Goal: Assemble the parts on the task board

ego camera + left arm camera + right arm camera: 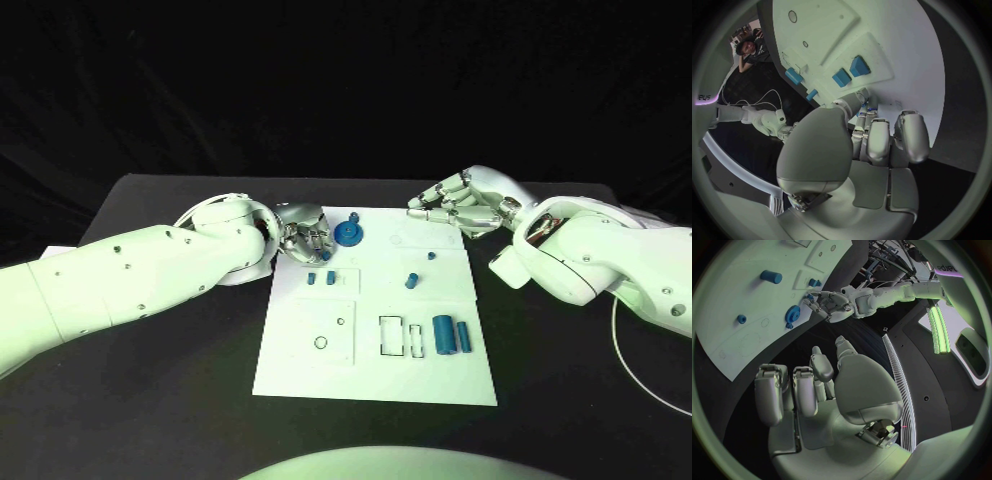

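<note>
Fingers (299, 243) of left hand (303, 240) curled at task board (375, 370) edge.

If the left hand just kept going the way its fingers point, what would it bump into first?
Probably the round blue part on the board: the left hand points at it from close by. Depth is hard to judge.

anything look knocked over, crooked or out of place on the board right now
Nothing stands out. The white task board lies flat and square on the black table. The small blue parts sit tidily on it. The left hand is at its far left corner, and the right hand hovers past its far edge.
</note>
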